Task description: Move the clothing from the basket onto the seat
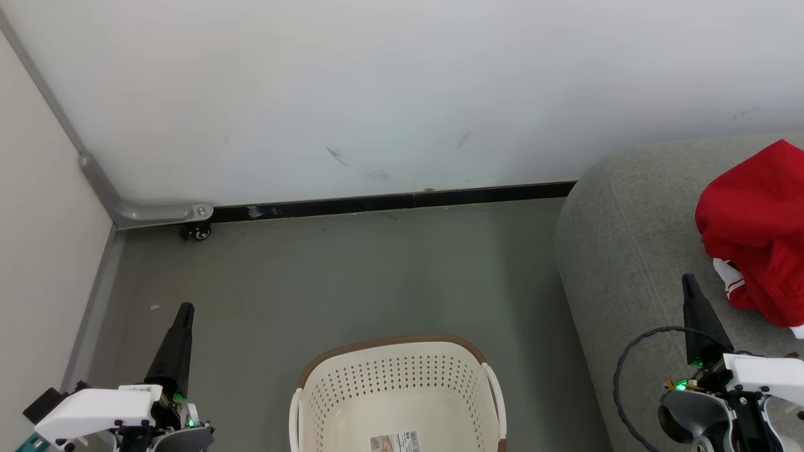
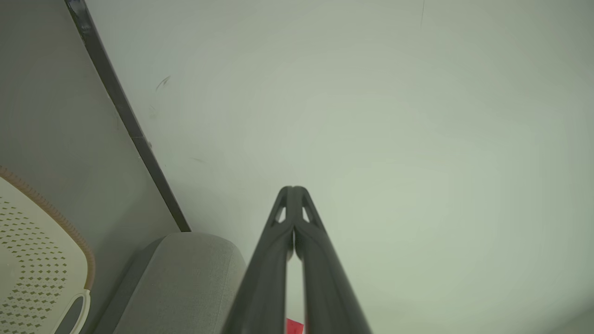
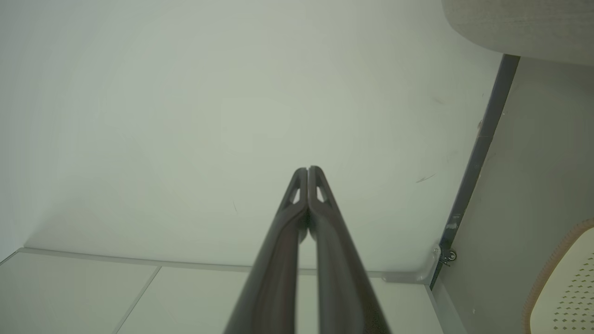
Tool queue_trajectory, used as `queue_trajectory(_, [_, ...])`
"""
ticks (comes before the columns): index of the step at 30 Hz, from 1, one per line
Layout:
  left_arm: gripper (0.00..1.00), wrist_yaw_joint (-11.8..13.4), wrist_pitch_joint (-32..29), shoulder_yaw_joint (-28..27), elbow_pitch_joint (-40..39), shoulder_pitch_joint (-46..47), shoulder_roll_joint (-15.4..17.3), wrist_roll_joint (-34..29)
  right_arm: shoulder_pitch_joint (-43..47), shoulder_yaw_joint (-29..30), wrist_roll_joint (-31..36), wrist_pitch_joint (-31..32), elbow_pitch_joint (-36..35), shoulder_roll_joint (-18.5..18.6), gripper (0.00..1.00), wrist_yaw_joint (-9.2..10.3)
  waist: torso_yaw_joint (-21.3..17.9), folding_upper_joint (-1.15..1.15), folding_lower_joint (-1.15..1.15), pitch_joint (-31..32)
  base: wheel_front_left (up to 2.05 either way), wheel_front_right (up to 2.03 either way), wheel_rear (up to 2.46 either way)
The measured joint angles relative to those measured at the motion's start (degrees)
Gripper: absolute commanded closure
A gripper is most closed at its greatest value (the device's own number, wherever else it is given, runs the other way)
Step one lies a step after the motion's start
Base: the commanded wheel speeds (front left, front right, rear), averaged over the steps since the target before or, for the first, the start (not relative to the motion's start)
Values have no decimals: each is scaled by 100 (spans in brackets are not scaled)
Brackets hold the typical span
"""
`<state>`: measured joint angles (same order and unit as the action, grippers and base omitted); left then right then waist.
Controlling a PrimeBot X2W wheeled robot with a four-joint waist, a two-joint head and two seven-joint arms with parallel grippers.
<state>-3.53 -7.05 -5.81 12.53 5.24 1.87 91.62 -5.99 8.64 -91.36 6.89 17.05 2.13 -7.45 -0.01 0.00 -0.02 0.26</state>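
Left gripper [image 1: 186,311] hangs over the floor [image 1: 377,276], fingers pressed together. The basket [image 1: 389,343] holds a label [image 1: 394,441] on its base, with open floor beyond its rim. Over the seat [image 1: 628,251] edge hovers the right gripper [image 1: 689,284], likewise closed, near the clothing [image 1: 754,232] heaped there.

Head feed, seven o'clock: the left jaws show me a long dark left finger [image 1: 176,351] tapering to a blunt tip. Behind it is a white housing [image 1: 94,408] with a small printed label [image 1: 141,390] and a green light [image 1: 190,422].

Four o'clock now, the right jaws: dark right finger [image 1: 700,320], white casing [image 1: 763,370], a black cable [image 1: 628,364] looping off it, and a grey rounded joint [image 1: 688,417].

On the wrist feeds I've got matte dark fingers [image 2: 264,278] [image 3: 278,269], with a triangular cut-out [image 2: 280,214] [image 3: 295,195] near each rounded tip.
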Motion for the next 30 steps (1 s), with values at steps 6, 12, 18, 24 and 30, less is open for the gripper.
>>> queue_trajectory(6, [100, 0, 0, 5, -22, -2, 0, 0, 1, -2, 0, 0, -1, 0, 100, 0, 0, 0, 0, -1, 0, 0, 0])
queue_trajectory(12, [100, 1, 1, 12, -41, -3, 0, 0, 1, -4, 0, 0, -2, 0, 100, 0, -1, 0, 0, -1, 0, 0, 0])
queue_trajectory(18, [100, 8, 1, 24, -66, -7, 0, 0, 1, -7, 0, 0, -3, 0, 100, 0, -1, 0, 0, -2, 0, 0, 0])
queue_trajectory(24, [100, 9, 1, 29, -91, -17, 0, 1, 1, -8, -1, 0, -4, 0, 100, 0, -1, 0, 0, -3, 0, 0, 0])
queue_trajectory(30, [100, 36, 2, 33, -113, -19, 0, 1, 1, -10, -1, 0, -4, 0, 100, 0, -1, 0, 0, -3, 0, 0, 0])
